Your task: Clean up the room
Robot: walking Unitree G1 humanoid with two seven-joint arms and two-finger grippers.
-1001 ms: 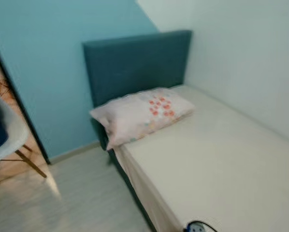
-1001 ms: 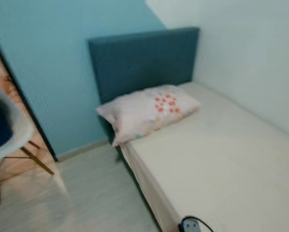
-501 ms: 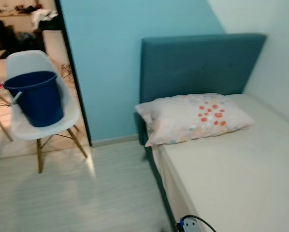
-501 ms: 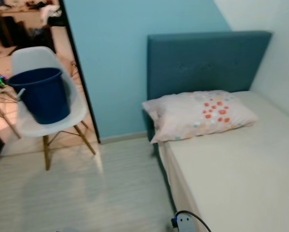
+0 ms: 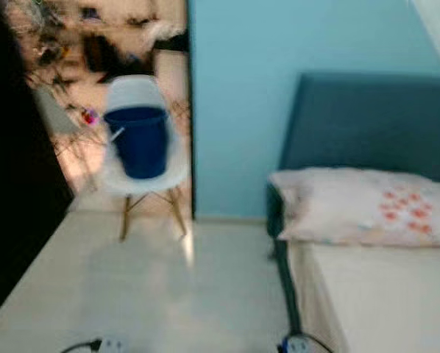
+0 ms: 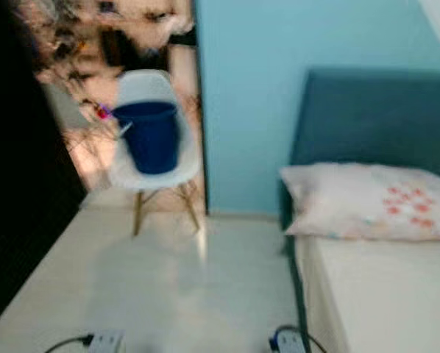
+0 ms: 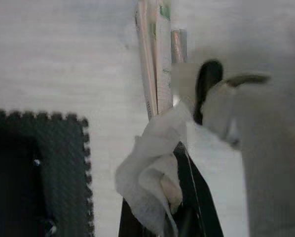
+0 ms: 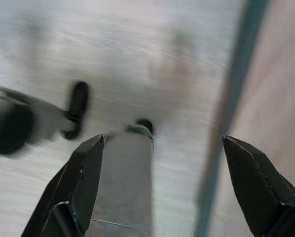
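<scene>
My left gripper is shut on a crumpled white tissue, held over the pale floor beside my grey leg. My right gripper hangs open above the floor, its two black fingers wide apart with nothing between them. A blue bucket stands on a white chair by the doorway, ahead on the left. The bed with a dotted pillow and teal headboard lies on the right.
A dark panel lines the left side. Parts of my own arms with cables show at the bottom edge, one to the left and one to the right. A dark foam mat lies under the left arm. A cluttered room shows beyond the doorway.
The camera has swung left: the bed slid to the right edge and the chair with the bucket came toward the middle. Nothing in the room moved itself.
</scene>
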